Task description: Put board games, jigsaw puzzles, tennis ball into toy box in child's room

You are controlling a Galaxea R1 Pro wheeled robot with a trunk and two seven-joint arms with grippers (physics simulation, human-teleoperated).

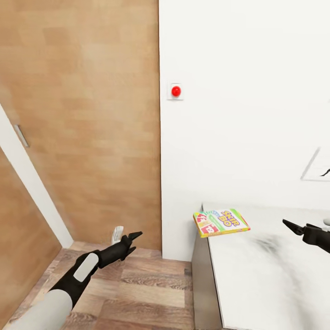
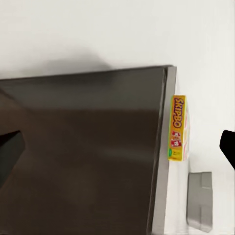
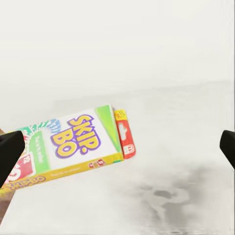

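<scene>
A colourful Skip-Bo board game box (image 1: 221,222) lies flat on the far left corner of the white bed (image 1: 270,284), slightly overhanging its grey side. My right gripper (image 1: 293,228) hovers over the bed to the box's right, open and empty. In the right wrist view the box (image 3: 73,147) sits just ahead between the dark fingertips (image 3: 10,152). Over the wooden floor, below and left of the bed corner, my left gripper (image 1: 134,240) is open and holds nothing. The left wrist view shows the box's edge (image 2: 178,128) atop the bed's grey side (image 2: 88,156).
A wooden door (image 1: 82,114) fills the left, with a white frame strip (image 1: 32,183) beside it. A red button (image 1: 176,91) is on the white wall above the bed. A small white object (image 1: 118,234) stands near the left gripper. Wooden floor (image 1: 146,284) lies between door and bed.
</scene>
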